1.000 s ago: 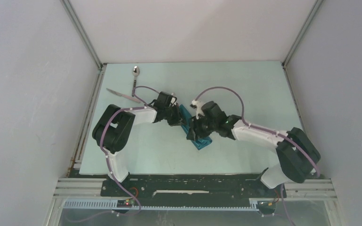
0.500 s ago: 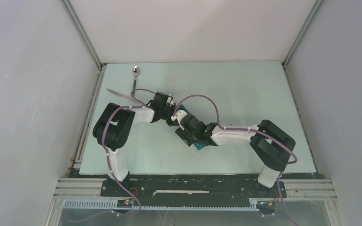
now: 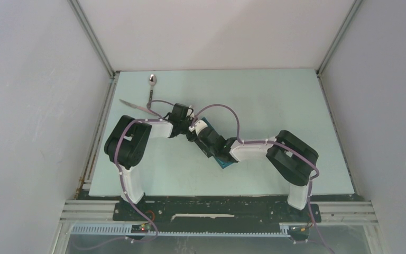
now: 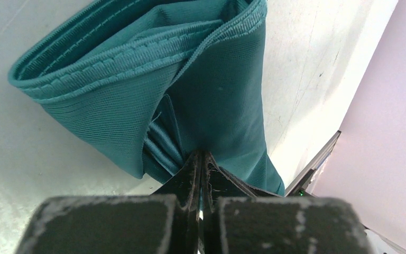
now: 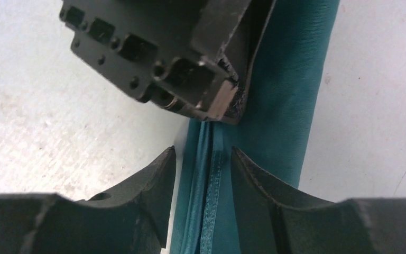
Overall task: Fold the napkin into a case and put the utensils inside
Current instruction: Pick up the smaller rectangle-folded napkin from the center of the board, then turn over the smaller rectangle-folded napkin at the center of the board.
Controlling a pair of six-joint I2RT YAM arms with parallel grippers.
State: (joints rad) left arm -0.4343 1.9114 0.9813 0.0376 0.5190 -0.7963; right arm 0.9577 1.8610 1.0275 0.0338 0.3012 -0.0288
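Note:
The teal napkin [image 3: 225, 163] lies as a narrow folded strip mid-table, mostly covered by both grippers. My left gripper [image 3: 191, 131] is shut on a fold of the napkin [image 4: 137, 79] at its far end, its fingertips [image 4: 194, 164] pressed together on the cloth. My right gripper [image 5: 203, 159] is open and points along the strip toward the left gripper [image 5: 190, 69]. Its jaws straddle the stitched hem edges of the napkin [image 5: 285, 106]. The spoon [image 3: 151, 79] and the knife [image 3: 135, 106] lie on the table at the far left, apart from both grippers.
The pale green table [image 3: 275, 106] is fenced by a metal rail [image 3: 96, 132] on the near side and grey walls on the other three. The right arm's elbow [image 3: 291, 156] is folded low over the near right part of the table.
My right gripper has slid up-left along the napkin to just behind the left gripper, and its elbow has folded inward. The left gripper has kept its grip in place.

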